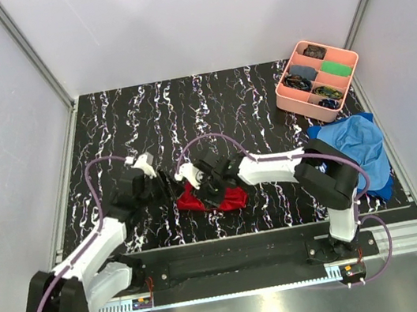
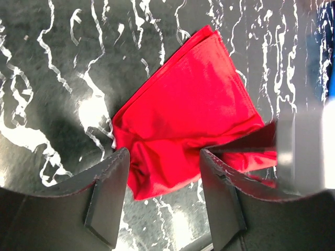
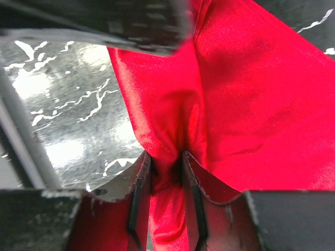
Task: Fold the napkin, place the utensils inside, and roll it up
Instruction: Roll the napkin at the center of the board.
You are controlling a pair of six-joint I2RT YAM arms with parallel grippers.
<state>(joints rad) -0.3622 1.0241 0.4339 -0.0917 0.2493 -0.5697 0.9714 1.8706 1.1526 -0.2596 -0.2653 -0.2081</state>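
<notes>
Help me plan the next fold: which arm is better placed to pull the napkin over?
Right. The right fingers pinch a ridge of the napkin, so that arm can probably lift it; the left fingers stand open, gripping nothing.

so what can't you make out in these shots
Utensils: in no view; possibly under the napkin, cannot tell.
Napkin's folds: top view, covered by the left gripper and right gripper.
Pink tray contents: top view, too small.
Part of napkin's right side: left wrist view, behind a blurred grey block.
</notes>
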